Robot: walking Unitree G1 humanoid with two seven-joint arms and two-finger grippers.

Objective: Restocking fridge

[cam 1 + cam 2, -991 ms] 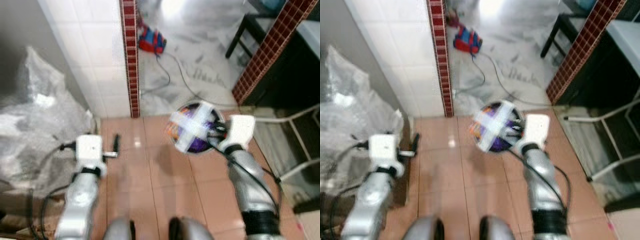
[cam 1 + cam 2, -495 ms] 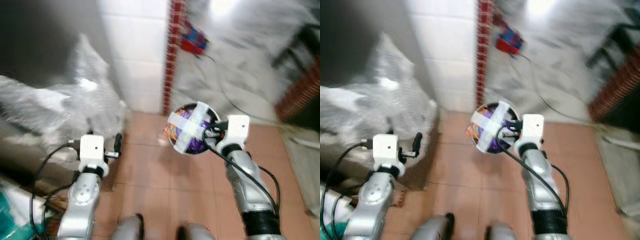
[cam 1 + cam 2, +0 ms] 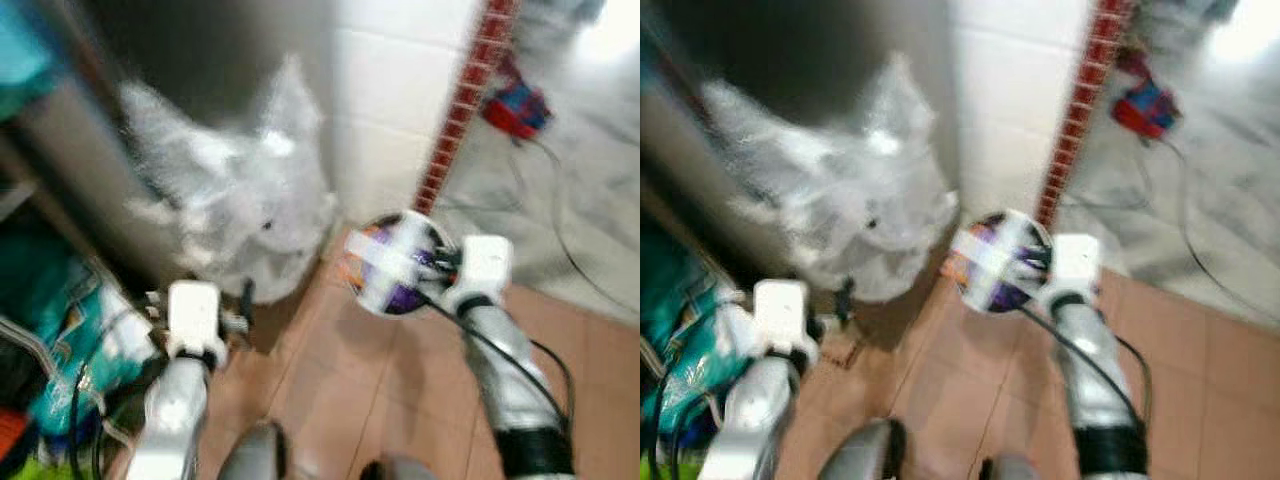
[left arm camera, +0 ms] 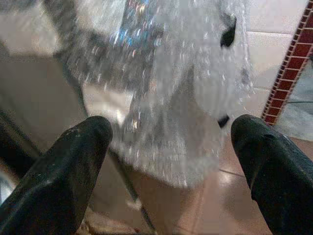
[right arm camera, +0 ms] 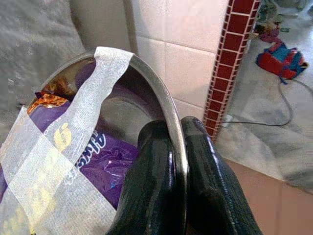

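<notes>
A round steel bowl [image 3: 392, 262] holds purple and orange snack packets under a cross of white tape. My right gripper [image 5: 175, 147] is shut on the bowl's rim [image 5: 166, 98], one finger inside and one outside, and carries it at table height over the tiled floor. My left gripper [image 4: 171, 147] is open with nothing between its fingers [image 4: 73, 161], held low on the left beside a heap of bubble wrap [image 3: 235, 200]. A dark grey cabinet side [image 3: 200, 50], perhaps the fridge, rises behind the wrap.
Teal and green packages [image 3: 50, 310] lie on the floor at the far left. A white tiled wall with a red-brown tile strip [image 3: 465, 100] stands ahead. Beyond it, a red and blue object [image 3: 515, 105] with a cable lies on marble floor.
The whole view has swung left: the wall strip and the red-blue object slid right, and the bubble wrap, dark cabinet and teal packages came in. Both arms keep their pose, the bowl still held.
</notes>
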